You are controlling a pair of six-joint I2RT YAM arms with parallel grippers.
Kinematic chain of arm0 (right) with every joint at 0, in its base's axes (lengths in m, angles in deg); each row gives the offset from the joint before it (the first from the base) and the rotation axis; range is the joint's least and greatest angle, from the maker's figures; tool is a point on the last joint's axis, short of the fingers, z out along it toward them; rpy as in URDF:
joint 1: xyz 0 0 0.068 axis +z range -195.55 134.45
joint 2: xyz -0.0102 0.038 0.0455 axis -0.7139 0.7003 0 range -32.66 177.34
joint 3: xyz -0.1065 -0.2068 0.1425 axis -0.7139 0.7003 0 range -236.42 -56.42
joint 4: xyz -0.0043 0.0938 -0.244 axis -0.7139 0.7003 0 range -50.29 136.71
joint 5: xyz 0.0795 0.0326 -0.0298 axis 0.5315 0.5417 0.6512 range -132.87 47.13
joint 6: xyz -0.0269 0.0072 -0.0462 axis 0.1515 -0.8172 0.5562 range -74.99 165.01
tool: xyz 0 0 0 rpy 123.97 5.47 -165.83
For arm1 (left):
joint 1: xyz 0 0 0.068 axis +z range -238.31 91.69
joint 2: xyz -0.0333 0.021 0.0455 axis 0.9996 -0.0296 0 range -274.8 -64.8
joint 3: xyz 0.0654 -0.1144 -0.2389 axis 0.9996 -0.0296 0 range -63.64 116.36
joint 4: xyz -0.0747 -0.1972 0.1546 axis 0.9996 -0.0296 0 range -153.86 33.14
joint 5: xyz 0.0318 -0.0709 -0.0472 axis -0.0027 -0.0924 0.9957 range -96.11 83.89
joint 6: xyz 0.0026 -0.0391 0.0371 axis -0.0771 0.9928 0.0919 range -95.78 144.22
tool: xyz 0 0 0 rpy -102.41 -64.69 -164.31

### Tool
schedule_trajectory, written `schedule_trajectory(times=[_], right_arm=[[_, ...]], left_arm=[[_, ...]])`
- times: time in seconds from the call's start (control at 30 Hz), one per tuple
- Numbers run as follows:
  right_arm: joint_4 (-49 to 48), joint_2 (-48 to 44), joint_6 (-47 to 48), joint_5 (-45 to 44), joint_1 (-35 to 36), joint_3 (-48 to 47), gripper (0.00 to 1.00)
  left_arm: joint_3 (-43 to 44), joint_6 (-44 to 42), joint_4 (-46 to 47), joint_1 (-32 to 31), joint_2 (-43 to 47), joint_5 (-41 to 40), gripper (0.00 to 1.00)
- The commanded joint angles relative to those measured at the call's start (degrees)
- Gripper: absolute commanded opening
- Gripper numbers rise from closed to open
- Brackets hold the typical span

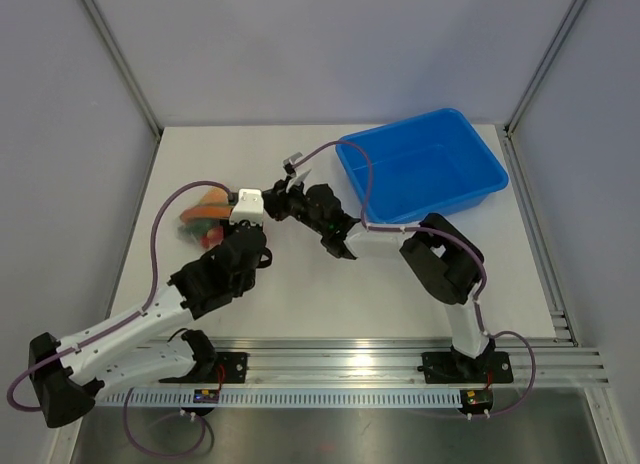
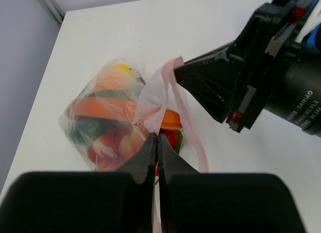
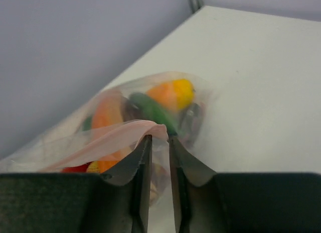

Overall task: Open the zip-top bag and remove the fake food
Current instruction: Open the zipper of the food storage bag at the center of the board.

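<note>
my left pincer (image 2: 157, 138) is pressing shut on a fold of clear film at the near edge of the zip-top bag (image 2: 98, 110). the bag is lying on the white table (image 1: 330, 294), toward its left side, with the fake food (image 2: 108, 142) sitting inside it: red, orange, green and yellow pieces. just beyond, the pinkish zip strip (image 3: 118, 137) is rising from the bag and resting against the tips of my right pincer (image 3: 159, 138), whose jaws are standing a narrow slit apart, not clamping the strip. a blue bin (image 1: 420, 169) is sitting well apart at the far right.
</note>
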Motion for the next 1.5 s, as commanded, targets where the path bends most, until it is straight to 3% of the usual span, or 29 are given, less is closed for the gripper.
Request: schedule_trajectory(times=[0.0, 0.17, 0.4, 0.5, 0.53, 0.57, 0.83, 1.07, 1.23, 1.47], right_arm=[[4.1, -4.9, 2.7, -11.3, -0.7, 4.2, 0.28], [8.8, -13.9, 4.2, -20.5, -0.8, 12.4, 0.36], [18.4, -25.7, 4.4, -21.5, -0.8, 20.9, 0.52], [18.2, -29.8, 0.8, -16.1, -0.8, 23.6, 0.56], [18.4, -31.0, 0.3, -13.5, -0.7, 23.8, 0.65], [18.2, -31.1, 0.4, -9.6, -0.7, 23.8, 0.66], [18.8, -27.7, 1.4, -2.2, 0.1, 21.5, 0.64], [17.9, -23.3, -0.1, -0.8, 2.1, 19.5, 0.6], [15.9, -21.1, 0.0, -0.1, 3.6, 19.1, 0.61], [13.3, -17.0, 0.6, 0.1, 5.7, 17.6, 0.63]], left_arm=[[2.1, 2.5, 4.7, 0.3, -3.0, -2.3, 0.0], [2.1, 5.1, 6.0, 2.1, -5.2, 1.5, 0.0], [0.1, 5.8, 9.2, 3.7, -4.7, 10.7, 0.0], [0.3, 5.6, 9.0, 3.7, -5.1, 12.9, 0.0], [0.3, 5.8, 9.0, 3.7, -5.2, 13.2, 0.0], [0.3, 5.8, 8.9, 3.7, -5.3, 13.4, 0.0], [0.4, 10.0, 7.1, 3.7, -4.0, 12.0, 0.0], [-2.2, 10.1, 10.2, 3.7, -0.2, 15.4, 0.02], [-4.0, 12.2, 12.0, 3.7, 1.0, 14.4, 0.0], [-4.6, 11.9, 13.7, 3.7, 2.4, 19.8, 0.0]])
